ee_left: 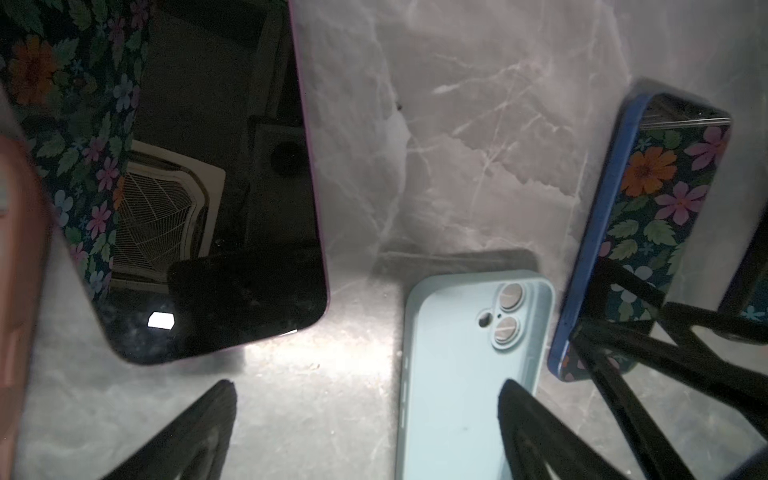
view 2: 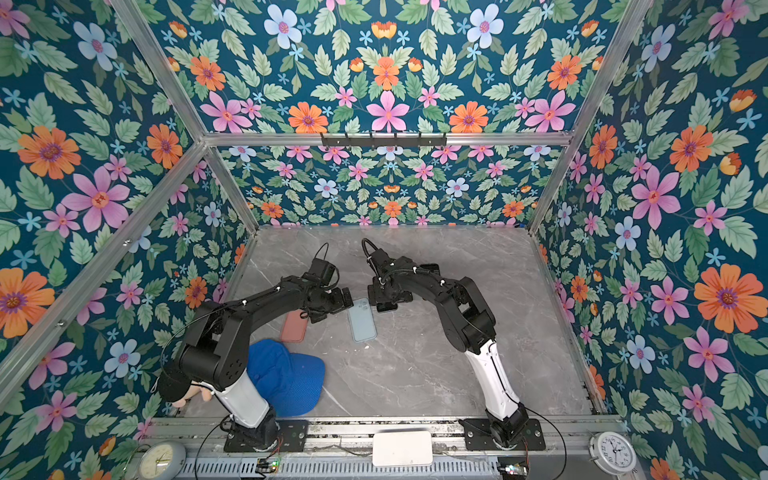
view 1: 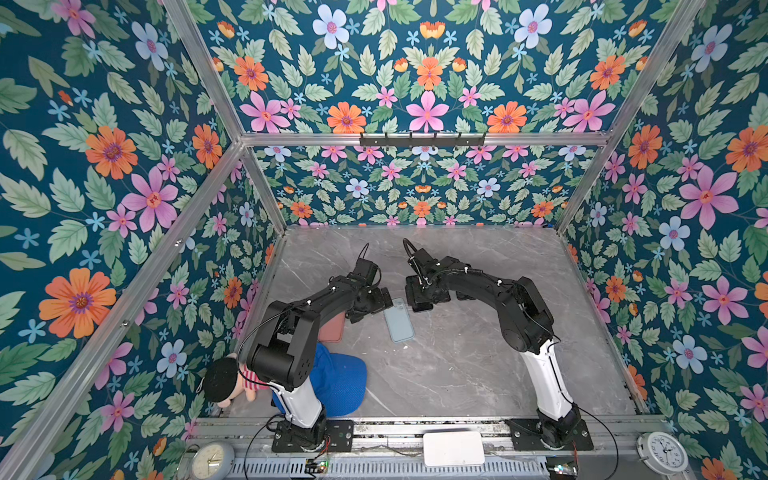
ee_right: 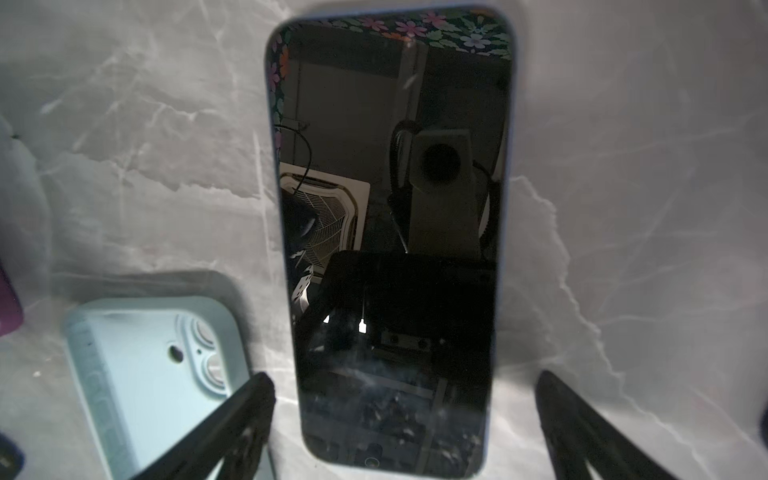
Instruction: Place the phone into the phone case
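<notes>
Grey marbled surface (view 1: 457,365) inside flowered walls carries three phones and two cases: a blue-edged phone, a pink-edged phone and a third phone, all screen up, a light blue case (view 1: 398,320) mid-surface, and a salmon case (view 1: 332,328) partly under the left arm. Left pincer (ee_left: 365,385) stands wide and holds nothing, one finger over the light blue case, while the right pincer (ee_right: 405,380), equally wide, straddles the blue-edged phone without touching its sides. Hollow side up and empty, the light blue case lies just beside that phone.
</notes>
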{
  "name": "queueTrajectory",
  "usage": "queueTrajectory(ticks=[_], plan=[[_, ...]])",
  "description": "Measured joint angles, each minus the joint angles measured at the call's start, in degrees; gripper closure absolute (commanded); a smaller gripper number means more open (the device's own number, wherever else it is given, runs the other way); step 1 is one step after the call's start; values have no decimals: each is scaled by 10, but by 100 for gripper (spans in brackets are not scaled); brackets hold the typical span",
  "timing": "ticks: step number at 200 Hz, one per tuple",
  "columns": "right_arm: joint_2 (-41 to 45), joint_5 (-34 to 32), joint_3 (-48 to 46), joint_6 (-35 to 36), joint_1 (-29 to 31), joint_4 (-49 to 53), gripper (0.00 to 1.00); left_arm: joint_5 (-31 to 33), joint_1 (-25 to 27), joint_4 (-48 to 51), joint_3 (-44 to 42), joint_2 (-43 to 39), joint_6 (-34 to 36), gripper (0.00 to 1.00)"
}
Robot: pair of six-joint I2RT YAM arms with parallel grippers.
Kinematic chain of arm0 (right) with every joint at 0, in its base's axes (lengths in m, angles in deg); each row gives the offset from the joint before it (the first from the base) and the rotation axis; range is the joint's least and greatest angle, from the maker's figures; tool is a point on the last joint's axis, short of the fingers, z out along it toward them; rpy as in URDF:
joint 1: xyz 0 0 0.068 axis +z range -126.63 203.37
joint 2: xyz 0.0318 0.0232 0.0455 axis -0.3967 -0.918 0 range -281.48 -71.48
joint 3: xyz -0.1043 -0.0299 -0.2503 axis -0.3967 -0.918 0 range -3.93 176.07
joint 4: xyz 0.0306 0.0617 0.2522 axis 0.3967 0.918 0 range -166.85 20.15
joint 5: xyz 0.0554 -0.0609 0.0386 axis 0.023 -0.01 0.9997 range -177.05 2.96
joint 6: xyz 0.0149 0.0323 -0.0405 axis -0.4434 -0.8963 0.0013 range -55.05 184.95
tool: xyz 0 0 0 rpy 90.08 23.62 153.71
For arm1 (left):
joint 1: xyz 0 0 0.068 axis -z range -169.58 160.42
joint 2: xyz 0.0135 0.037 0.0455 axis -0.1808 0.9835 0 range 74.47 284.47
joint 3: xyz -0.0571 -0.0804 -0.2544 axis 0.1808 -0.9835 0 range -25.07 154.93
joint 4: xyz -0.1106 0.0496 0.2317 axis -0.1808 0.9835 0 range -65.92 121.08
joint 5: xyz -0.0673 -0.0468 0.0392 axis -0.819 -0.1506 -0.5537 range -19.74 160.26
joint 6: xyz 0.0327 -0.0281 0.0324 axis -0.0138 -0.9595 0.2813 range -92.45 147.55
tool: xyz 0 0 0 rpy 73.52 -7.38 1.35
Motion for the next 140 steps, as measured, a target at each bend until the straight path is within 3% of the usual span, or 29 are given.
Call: queueTrajectory(ticks=[93,140], plan=[[-29,-50,34,1,14,30,21,-12,-18,-5,6,-3,8,0],[-14,-52,7,6,14,9,29,-35,-37,-3,63,17,18,12]])
